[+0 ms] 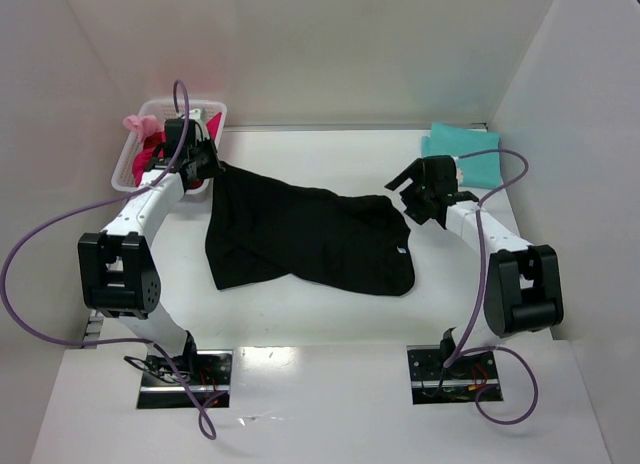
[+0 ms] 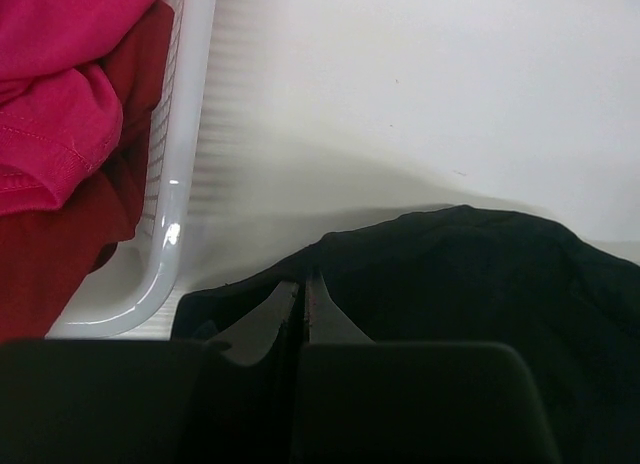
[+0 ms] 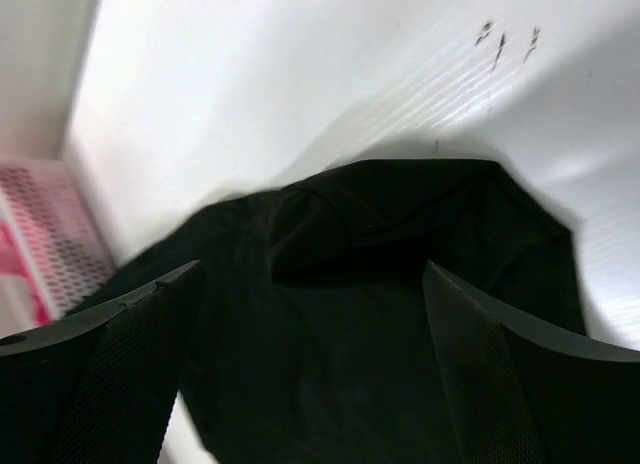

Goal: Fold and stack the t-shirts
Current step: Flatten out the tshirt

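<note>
Top external view: the black t-shirt (image 1: 310, 239) lies crumpled in the middle of the white tabletop (image 1: 300, 319). The left gripper (image 1: 210, 167) is pinched tight on its far left corner. The right gripper (image 1: 403, 199) is wide open by its right end and holds nothing. Farther back, a pink t-shirt (image 1: 148, 152) sits in the white basket (image 1: 128, 172), and a teal t-shirt (image 1: 470, 144) lies at the right.
</note>
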Motion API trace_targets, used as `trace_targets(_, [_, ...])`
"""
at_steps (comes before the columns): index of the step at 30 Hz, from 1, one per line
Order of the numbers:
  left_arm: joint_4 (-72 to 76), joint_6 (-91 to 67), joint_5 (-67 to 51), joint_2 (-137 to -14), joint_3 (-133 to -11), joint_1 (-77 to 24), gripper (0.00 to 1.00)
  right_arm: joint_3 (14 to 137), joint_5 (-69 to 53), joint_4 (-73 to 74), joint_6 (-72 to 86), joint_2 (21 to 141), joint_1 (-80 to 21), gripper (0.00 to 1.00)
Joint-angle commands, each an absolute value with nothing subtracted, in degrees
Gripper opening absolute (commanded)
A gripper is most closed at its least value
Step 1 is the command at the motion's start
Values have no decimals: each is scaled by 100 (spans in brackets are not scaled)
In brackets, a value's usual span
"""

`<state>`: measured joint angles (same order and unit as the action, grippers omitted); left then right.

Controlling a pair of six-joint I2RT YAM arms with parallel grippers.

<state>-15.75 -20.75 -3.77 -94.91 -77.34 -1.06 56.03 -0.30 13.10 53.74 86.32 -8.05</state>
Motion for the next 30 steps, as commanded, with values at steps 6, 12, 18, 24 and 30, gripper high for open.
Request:
trace_targets(6, [-1310,-1863,-466,-9501,-7699,-123,0,4983,-835,227,7558,8429,-422,92])
trace_targets(12, [-1310,-1863,-466,-9501,-7699,-123,0,4623,-747,-202,8340,8218,-370,91])
trace_targets(18, [-1310,-1863,-466,-9501,-7699,-123,0,4886,-1187,-290,8718,8780,-316,83])
trace_targets(24, [-1310,-1863,-466,-9501,-7699,-123,0,4887,-1010,-290,8921,8859,-316,77])
trace_targets(30, [-1310,-1863,-466,-9501,-7699,-123,0,4887,-1116,-404,9026,9193,-316,69])
